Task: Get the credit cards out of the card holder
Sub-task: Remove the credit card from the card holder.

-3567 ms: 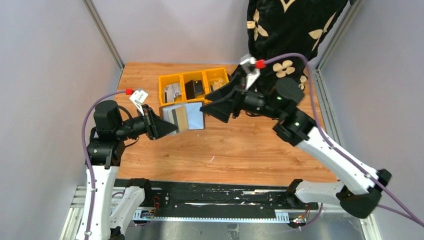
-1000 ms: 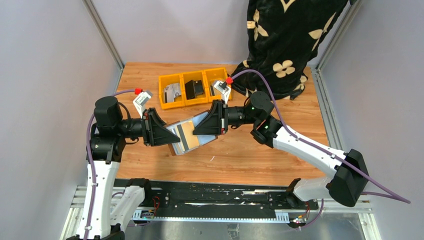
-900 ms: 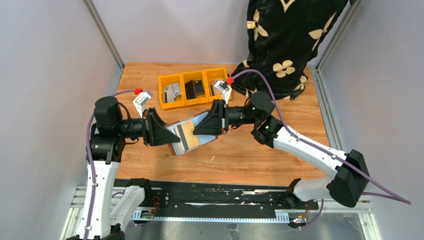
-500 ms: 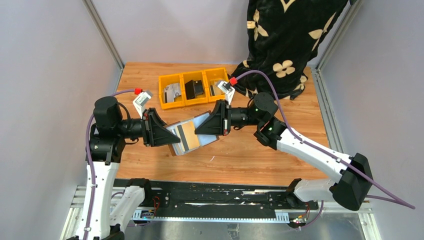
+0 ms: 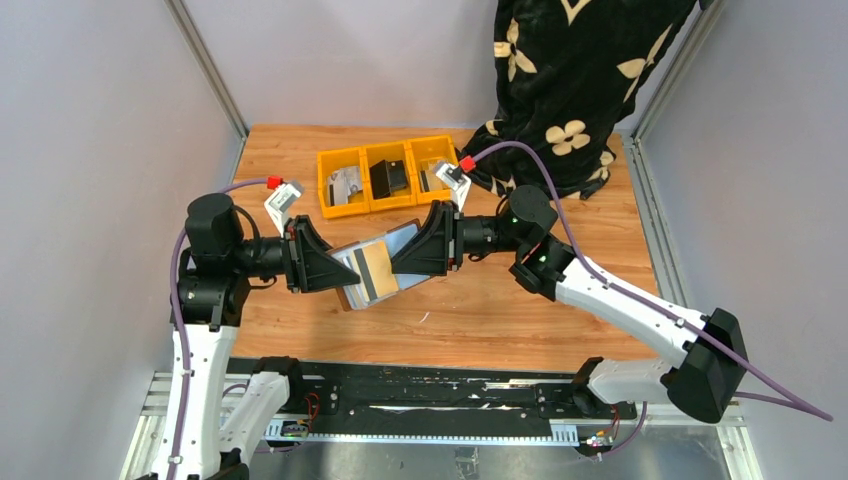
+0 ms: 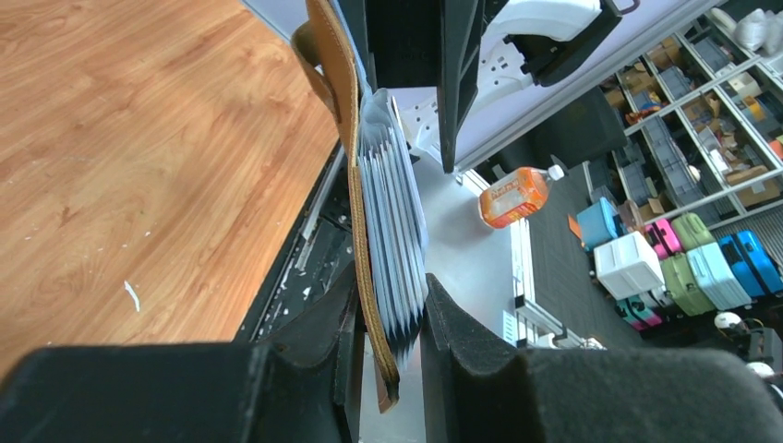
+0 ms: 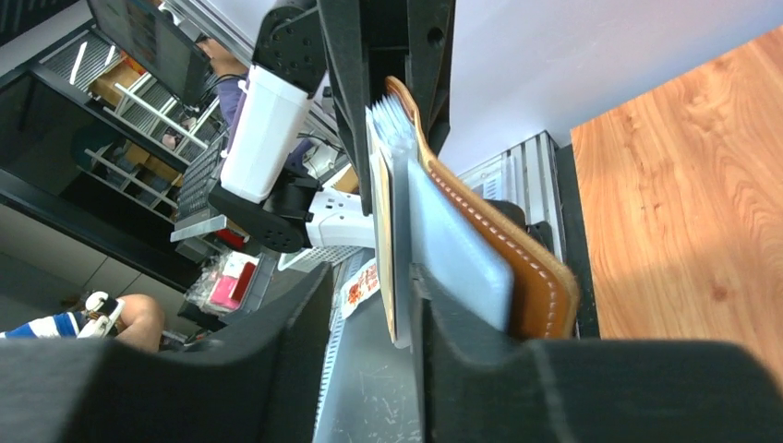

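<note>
The brown leather card holder hangs open above the table between both grippers. A tan card with a dark stripe and a pale blue card show in its sleeves. My left gripper is shut on the holder's left end; the left wrist view shows the leather and grey sleeves pinched between the jaws. My right gripper is at the holder's right end, jaws open. In the right wrist view the tan card's edge stands between its jaws, against the right finger, with the leather outside.
A yellow three-compartment tray stands behind the holder with a grey-white printed card, a black card and more cards in it. A black floral cloth hangs at the back right. Grey walls close both sides.
Since 3.6 s ago the holder has come a little higher and nearer, and my right gripper has come down from the tray to its right end. In the last second it shifted only slightly right.
</note>
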